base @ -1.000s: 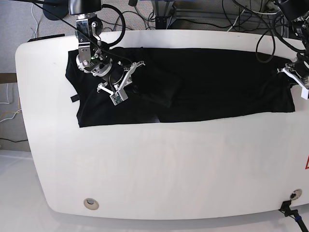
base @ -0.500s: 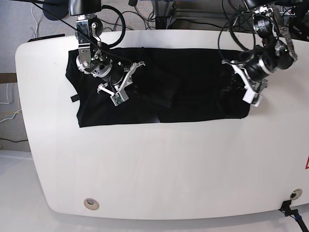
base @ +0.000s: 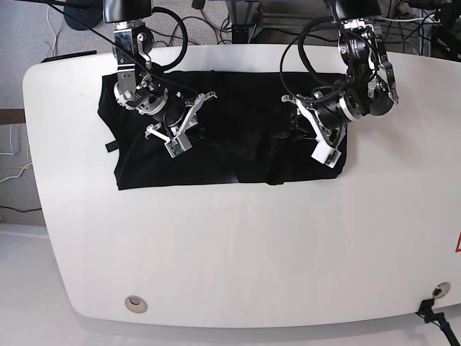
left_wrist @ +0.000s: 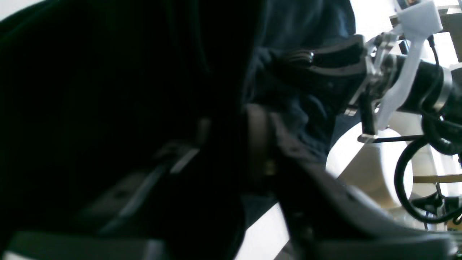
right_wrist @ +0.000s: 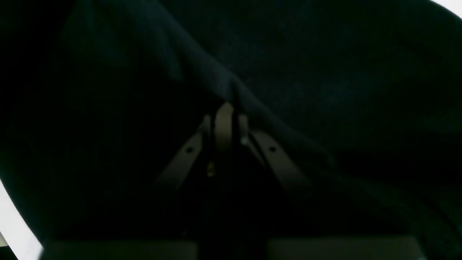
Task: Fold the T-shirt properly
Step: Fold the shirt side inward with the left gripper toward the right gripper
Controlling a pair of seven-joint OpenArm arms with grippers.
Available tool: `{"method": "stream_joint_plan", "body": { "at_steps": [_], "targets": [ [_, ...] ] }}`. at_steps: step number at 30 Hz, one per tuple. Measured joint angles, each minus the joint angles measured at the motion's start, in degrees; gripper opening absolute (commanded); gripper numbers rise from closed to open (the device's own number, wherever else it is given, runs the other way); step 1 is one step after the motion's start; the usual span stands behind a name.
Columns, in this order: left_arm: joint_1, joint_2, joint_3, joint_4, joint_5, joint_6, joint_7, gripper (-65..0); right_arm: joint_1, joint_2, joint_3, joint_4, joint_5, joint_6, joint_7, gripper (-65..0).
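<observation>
You're in a robotics lab or test bay, not a home. A white rounded worktop (base: 238,252) fills the base view, with two arms mounted at its far edge. Black cables (base: 317,32) tangle over grey carpet (base: 25,32) behind it. A cable grommet (base: 135,303) sits in the near corner.
</observation>
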Motion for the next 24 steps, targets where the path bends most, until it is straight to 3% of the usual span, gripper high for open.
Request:
{"method": "stream_joint_plan", "body": {
  "at_steps": [8, 11, 14, 17, 20, 24],
  "targets": [
    [-0.07, -0.09, 11.56, 3.13, -1.2, 0.0, -0.26, -44.2, 0.04, -0.04, 0.0, 0.0, 0.0, 0.02, 0.0, -65.0],
    [-0.39, -0.85, 13.64, 4.02, -5.79, -0.22, 1.31, -44.2, 0.07, -0.04, 0.0, 0.0, -0.02, 0.02, -0.02, -65.0],
    [-2.58, -4.63, 11.69, 5.07, -7.26, -0.42, 2.91, -44.2, 0.09, -0.02, -0.15, -0.04, -0.02, 0.02, 0.0, -65.0],
    [-4.92, -9.27, 5.2, 5.31, -7.43, -0.24, 1.64, -44.2, 0.13, -0.02, -0.11, 0.0, -0.04, 0.0, -0.04, -65.0],
    [-5.9, -14.93, 3.08, 5.22, -6.64, -0.42, 0.0, -44.2, 0.24, -0.04, -0.15, -0.02, -0.07, 0.0, -0.09, -65.0],
    [-6.25, -19.21, 2.84, 5.2, 1.33, -0.33, -4.63, -41.1, 1.03, -0.02, -0.15, 0.0, -0.04, 0.04, -0.98, -65.0]
  ]
}}
